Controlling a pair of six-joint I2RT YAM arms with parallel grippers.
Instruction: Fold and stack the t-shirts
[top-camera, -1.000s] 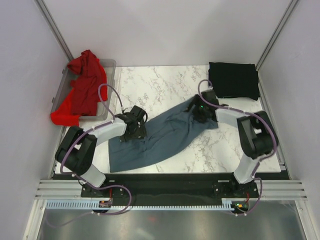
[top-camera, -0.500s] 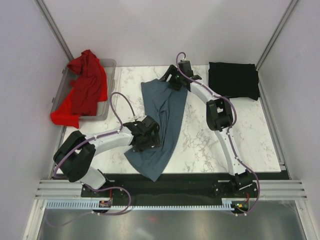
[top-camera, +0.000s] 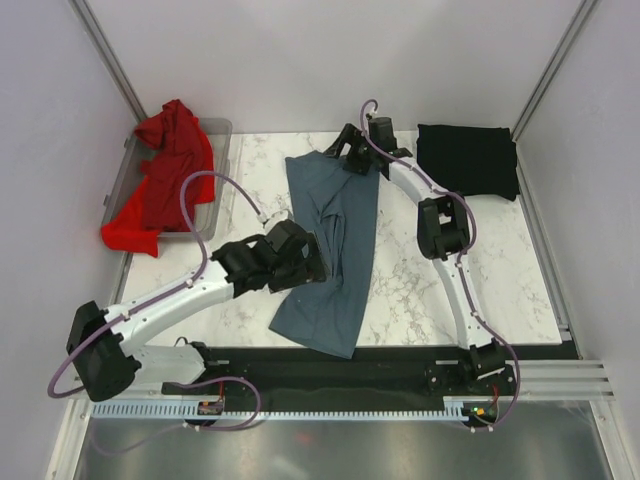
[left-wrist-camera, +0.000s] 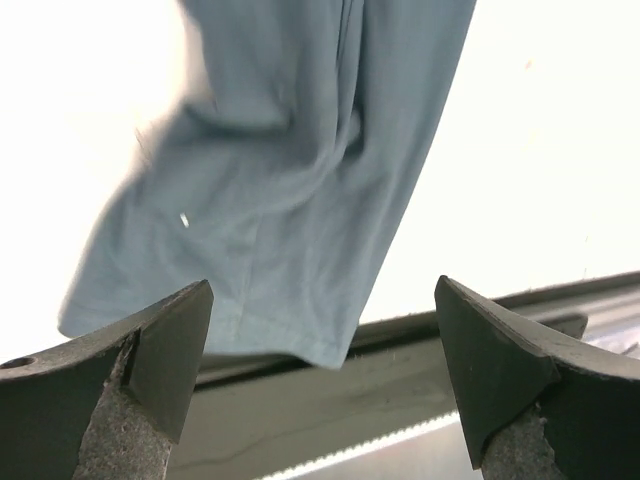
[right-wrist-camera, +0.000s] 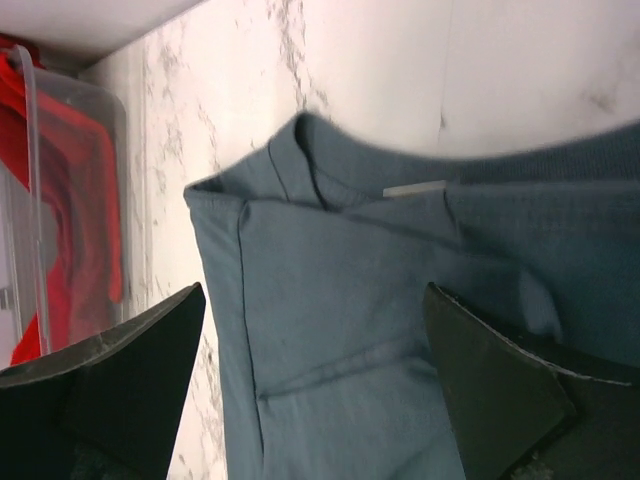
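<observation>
The slate blue-grey t-shirt (top-camera: 335, 250) lies stretched lengthwise down the middle of the marble table, collar at the far end, hem corner over the front edge. My left gripper (top-camera: 303, 258) is open and empty above its left edge; in the left wrist view (left-wrist-camera: 322, 300) the hem (left-wrist-camera: 270, 250) shows beyond the fingers. My right gripper (top-camera: 352, 160) is open above the collar end, with the collar (right-wrist-camera: 330, 170) showing between its fingers (right-wrist-camera: 500, 390). The black t-shirt (top-camera: 467, 160) lies folded at the far right. The red t-shirt (top-camera: 165, 180) is heaped in the bin.
A clear plastic bin (top-camera: 215, 175) stands at the far left, with the red cloth spilling over its near-left side; it also shows in the right wrist view (right-wrist-camera: 60, 200). Grey walls close in both sides. A black base rail (top-camera: 400, 360) runs along the front edge.
The blue-grey shirt has swung from a diagonal to lie lengthwise. My right arm has reached to the far end. My left arm has stretched out to the right along the shirt.
</observation>
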